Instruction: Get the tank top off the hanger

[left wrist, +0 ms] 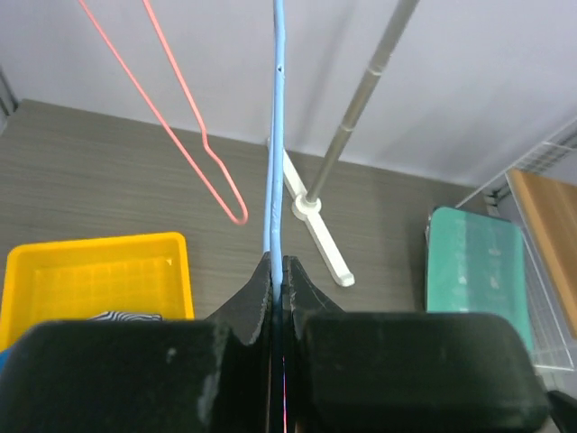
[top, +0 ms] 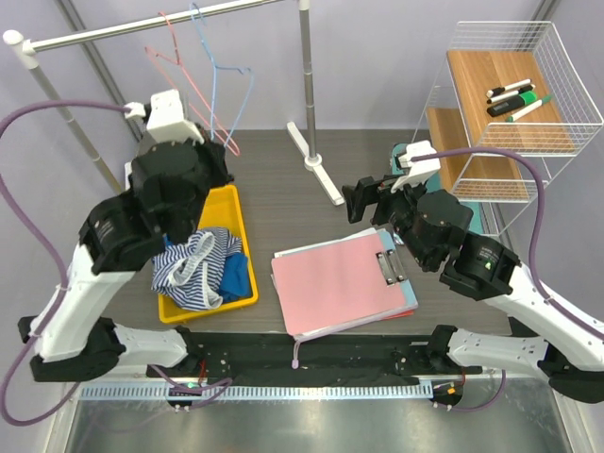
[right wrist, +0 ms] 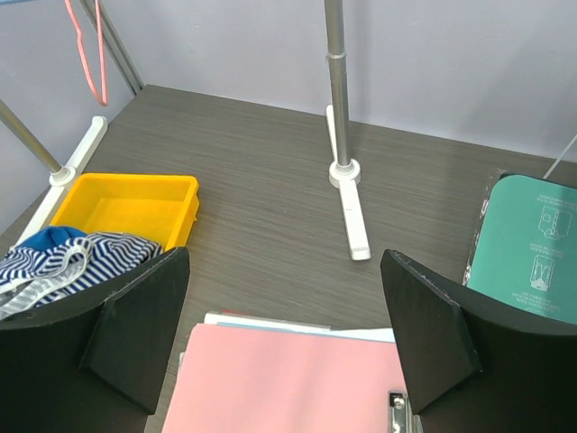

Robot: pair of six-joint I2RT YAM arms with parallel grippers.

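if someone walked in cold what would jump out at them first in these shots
The left gripper is pinched shut on a bare blue wire hanger by the silver rail at back left, beside a red wire hanger. The blue-and-white striped tank top lies crumpled in the yellow plastic bin at left; the right gripper hangs open over the pink clipboard at centre.

The tank top (top: 193,269), striped blue and white, lies crumpled in the yellow bin (top: 231,203) on the desk (top: 283,179). The blue wire hanger (top: 215,85) hangs bare from the rail (top: 142,26), and my left gripper (left wrist: 278,266) pinches its lower wire.
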